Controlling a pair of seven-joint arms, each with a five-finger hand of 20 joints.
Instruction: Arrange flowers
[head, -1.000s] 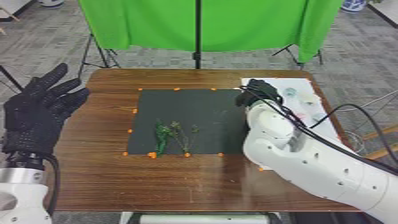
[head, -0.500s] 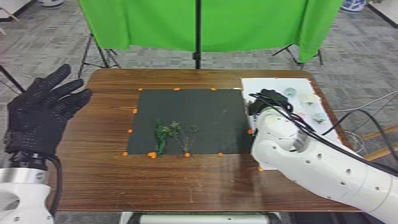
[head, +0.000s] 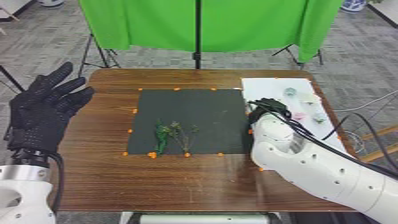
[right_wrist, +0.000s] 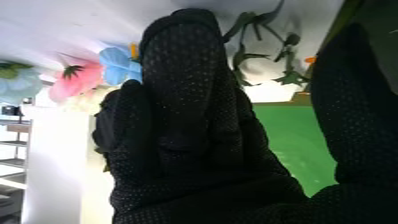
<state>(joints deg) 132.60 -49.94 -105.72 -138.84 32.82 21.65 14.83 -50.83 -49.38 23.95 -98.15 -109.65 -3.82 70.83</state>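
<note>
The pink flower (head: 298, 116) is found on the white sheet (head: 265, 87), at about 4 o'clock from the right hand (head: 268, 107), which is judged the nearer. Its long axis cannot be determined. The right hand is presented part open, fingers curled, thumb apart, nothing seen gripped. Since the preceding head view, it has been shifted toward 6 o'clock. The left hand (head: 40, 115) is held at the table's (head: 178, 187) 9 o'clock side.
</note>
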